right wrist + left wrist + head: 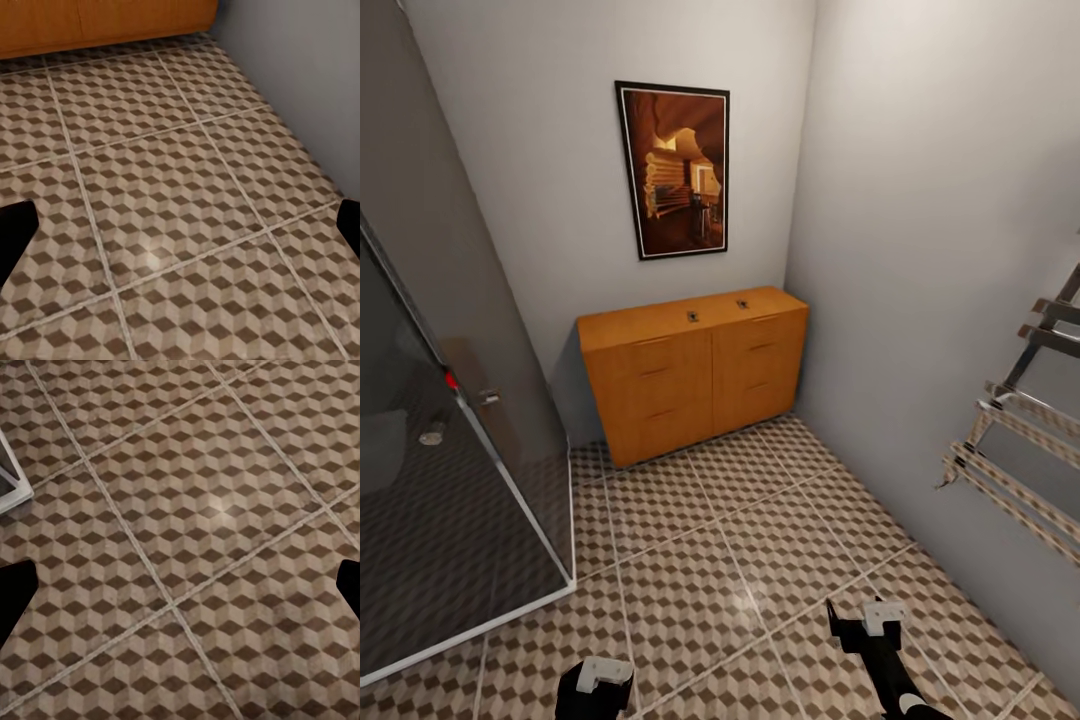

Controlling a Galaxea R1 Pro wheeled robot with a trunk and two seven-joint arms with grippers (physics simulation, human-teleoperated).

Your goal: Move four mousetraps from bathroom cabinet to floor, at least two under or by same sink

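While both my arms hang low over the bathroom floor [740,560], my left gripper [180,592] and right gripper [180,232] each show dark fingertips at opposite frame edges, spread wide, holding nothing above glossy square tiles of brown-and-beige cubes with pale grout. Beyond them, against the far wall in the corner: the cabinet [695,370], boxy orange-brown wood, six drawer fronts with slim bar handles, long axis along that wall, fronts facing me. On its flat top: two small dark items [717,309], too small to identify; above, a framed picture [673,170]; at left, a smoky glass shower screen [450,470]; at right, a chrome towel rail [1020,430].
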